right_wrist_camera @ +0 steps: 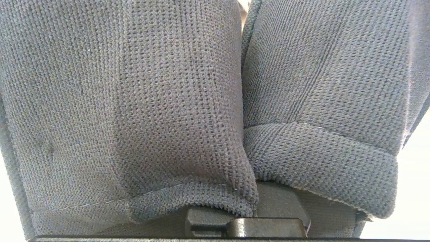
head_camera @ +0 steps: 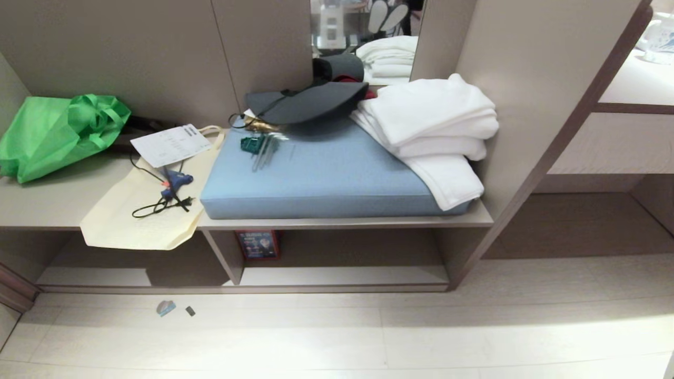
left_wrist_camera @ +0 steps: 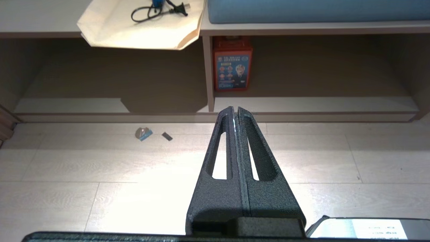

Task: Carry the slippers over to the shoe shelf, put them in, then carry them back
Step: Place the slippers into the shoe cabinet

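The slippers (right_wrist_camera: 188, 101) fill almost the whole right wrist view: two dark grey knitted uppers side by side, pressed against the camera. The right gripper (right_wrist_camera: 248, 222) is nearly hidden under them; only its dark base shows below the fabric, and its fingers are closed on the slippers. In the head view neither arm nor the slippers appear. The shoe shelf (head_camera: 342, 275) lies low in the taupe unit, under a blue cushion (head_camera: 326, 179) with white towels (head_camera: 432, 126); its back is in shadow, with a red box (head_camera: 258, 245) half cut off. The left gripper (left_wrist_camera: 234, 116) points at the shelf's lip, fingers pressed together, holding nothing.
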Motion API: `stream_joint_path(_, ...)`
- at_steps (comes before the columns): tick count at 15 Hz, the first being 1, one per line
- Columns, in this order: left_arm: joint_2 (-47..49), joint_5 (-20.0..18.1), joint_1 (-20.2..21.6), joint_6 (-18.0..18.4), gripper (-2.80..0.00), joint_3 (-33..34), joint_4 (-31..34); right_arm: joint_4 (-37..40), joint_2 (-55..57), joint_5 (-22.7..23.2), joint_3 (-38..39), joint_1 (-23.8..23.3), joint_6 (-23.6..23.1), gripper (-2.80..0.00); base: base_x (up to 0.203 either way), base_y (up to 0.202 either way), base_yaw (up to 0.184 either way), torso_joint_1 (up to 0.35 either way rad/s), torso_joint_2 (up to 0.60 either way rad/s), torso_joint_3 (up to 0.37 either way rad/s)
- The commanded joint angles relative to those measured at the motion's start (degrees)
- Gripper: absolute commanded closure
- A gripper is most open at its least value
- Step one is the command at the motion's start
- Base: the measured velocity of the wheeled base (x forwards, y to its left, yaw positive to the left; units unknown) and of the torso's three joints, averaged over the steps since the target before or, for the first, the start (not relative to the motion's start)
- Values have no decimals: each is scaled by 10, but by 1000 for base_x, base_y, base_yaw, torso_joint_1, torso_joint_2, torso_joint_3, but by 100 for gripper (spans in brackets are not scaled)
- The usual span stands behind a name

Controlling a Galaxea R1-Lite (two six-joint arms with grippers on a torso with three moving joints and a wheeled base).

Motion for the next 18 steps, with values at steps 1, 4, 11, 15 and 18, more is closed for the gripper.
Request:
stream_joint_path(1,0,0,0,0,0,0,0,0,0,0,0,0,0,0,0,0,0,16,7,-202)
stream_joint_path(4,0,0,0,1,0,0,1,0,0,0,0,0,0,0,0,0,0,4,3,-196)
stream_joint_path(11,0,0,0,0,0,0,0,0,0,0,0,0,0,0,0,0,0,4,2,-195)
stream_joint_path(15,0,0,0,1,0,0,1,0,0,0,0,0,0,0,0,0,0,1,3,-197)
stream_joint_path(18,0,0,0,1,0,0,0,0,0,0,0,0,0,0,0,0,0,3,0,-193)
